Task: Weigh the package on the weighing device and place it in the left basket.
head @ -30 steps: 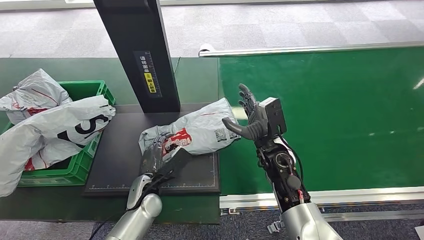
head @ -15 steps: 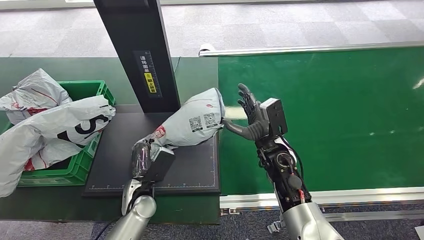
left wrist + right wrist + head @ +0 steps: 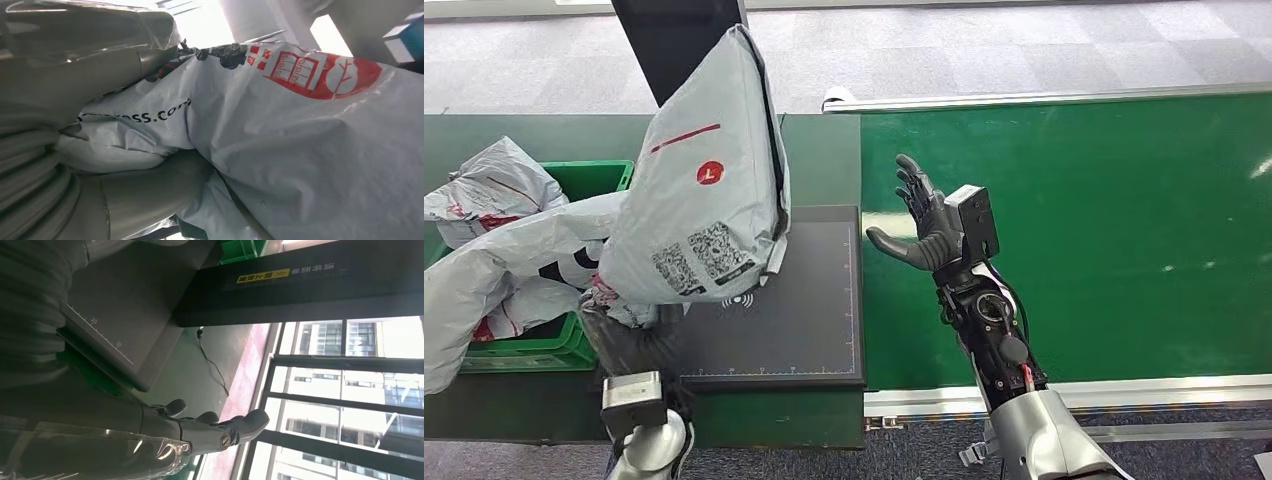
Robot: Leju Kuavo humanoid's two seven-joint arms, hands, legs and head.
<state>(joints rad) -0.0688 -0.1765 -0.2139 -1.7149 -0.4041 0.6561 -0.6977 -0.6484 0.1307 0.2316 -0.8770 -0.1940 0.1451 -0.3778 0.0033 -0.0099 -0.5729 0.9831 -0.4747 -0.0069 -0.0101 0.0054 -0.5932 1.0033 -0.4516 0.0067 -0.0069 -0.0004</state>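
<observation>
Starting at the left, the green plastic basket [image 3: 599, 180] already holds other grey mailer bags [image 3: 494, 250]. Just beside it, the grey plastic courier package [image 3: 704, 190], which lay on the flat black weighing platform [image 3: 794, 310] a second ago, now hangs lifted above it, so weighing looks finished and the transfer begun. The left robot hand [image 3: 639, 335] grips its lower end from beneath. Further right, the right robot hand [image 3: 924, 220] is spread wide, empty, over the green counter [image 3: 1104, 220].
</observation>
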